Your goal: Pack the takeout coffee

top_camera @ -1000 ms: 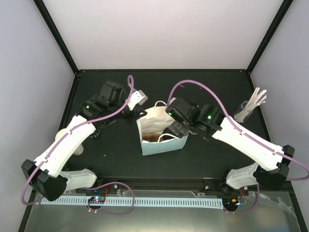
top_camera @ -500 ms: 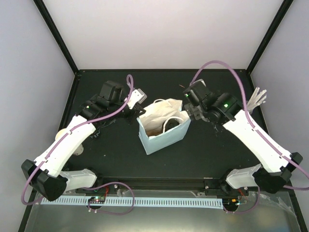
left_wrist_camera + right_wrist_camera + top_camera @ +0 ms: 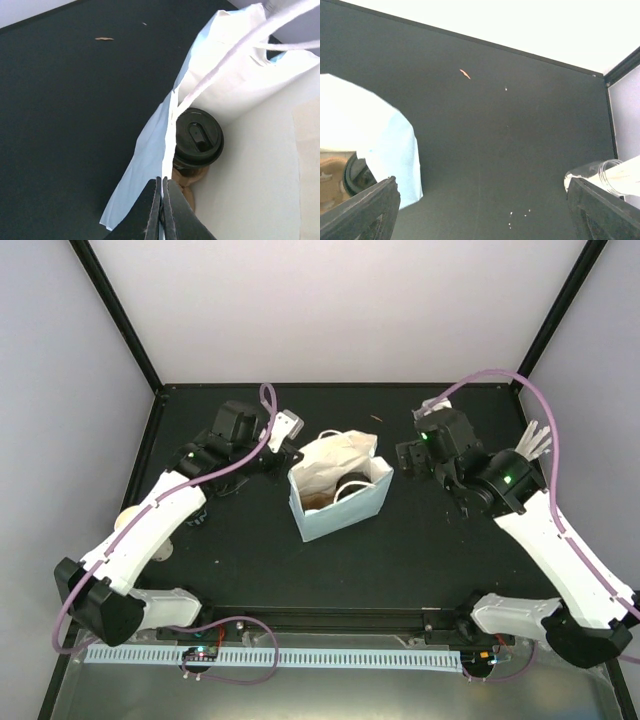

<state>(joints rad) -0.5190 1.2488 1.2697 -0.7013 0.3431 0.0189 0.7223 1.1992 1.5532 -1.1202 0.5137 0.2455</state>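
Packing looks unfinished from the overhead camera. The light-blue paper bag (image 3: 345, 520) stands in the middle of the table (image 3: 220, 570), with a coffee cup (image 3: 352, 483) and a patch of brown pulp carrier (image 3: 313, 500) down inside it; how many cups it holds cannot be told. The left gripper (image 3: 283, 466) sits at the bag's left rim. The right gripper (image 3: 408, 456) hangs well apart on the other side, nearer the glass of white sticks (image 3: 525, 455). In the left wrist view, the two fingers (image 3: 151, 210) are pressed together with the bag's thin side wall pinched between them. The cup's black lid (image 3: 198, 136) lies just beyond, and a white handle (image 3: 225, 55) arches above it. The step in hand seems to be steadying the bag's mouth. Doing it well likely means holding the rim level and not dragging it sideways, since so light a bag could tip the cup, then letting go without snagging the handle. In the right wrist view, the fingers (image 3: 365, 212) are spread wide at the lower corners, with nothing between them and touching nothing. The bag's edge is at the left and the glass at the right.
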